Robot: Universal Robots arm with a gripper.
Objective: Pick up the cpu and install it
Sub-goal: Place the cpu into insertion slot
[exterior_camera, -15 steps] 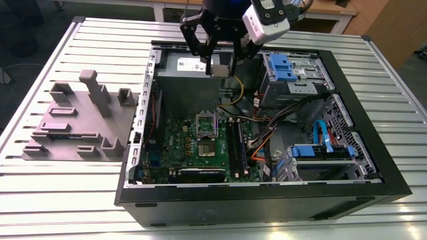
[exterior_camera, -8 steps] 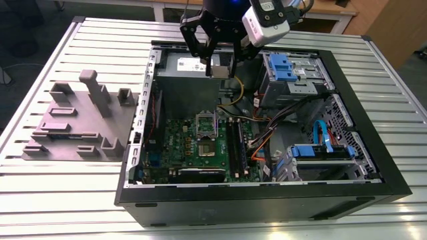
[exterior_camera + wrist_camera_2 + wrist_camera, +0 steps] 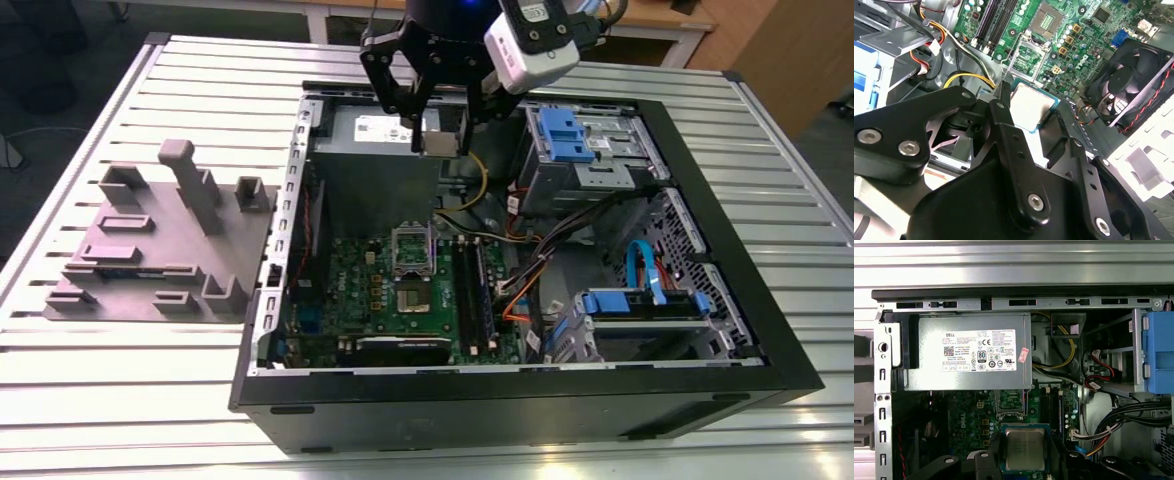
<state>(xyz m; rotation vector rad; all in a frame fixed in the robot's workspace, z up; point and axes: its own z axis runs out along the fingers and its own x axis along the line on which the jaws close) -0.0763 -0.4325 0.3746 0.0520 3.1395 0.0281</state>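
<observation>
Closest to the lens in the second wrist view was the black linkage of the gripper [image 3: 1029,111], its two fingers pinching the cpu [image 3: 1030,102] by opposite edges, the silvery top facing the camera. The chip hung in the air, well apart from the open socket [image 3: 411,292] on the green board [image 3: 354,290] and above it, toward the side where the grey power supply [image 3: 974,352] sat. Beyond the socket on that same side ran the yellow cables [image 3: 971,77]. The black fan [image 3: 1131,87] stood at the board's edge beside the socket, and the grey block [image 3: 160,250] lay outside the case, far from the socket.

The grip looked narrow, so the chip might tilt or slip. If it came down skewed it could bend contacts or catch the raised socket frame [image 3: 411,243].

The linkage hid the contact points. Neither the socket's pins nor any orientation mark on the chip could be made out.
</observation>
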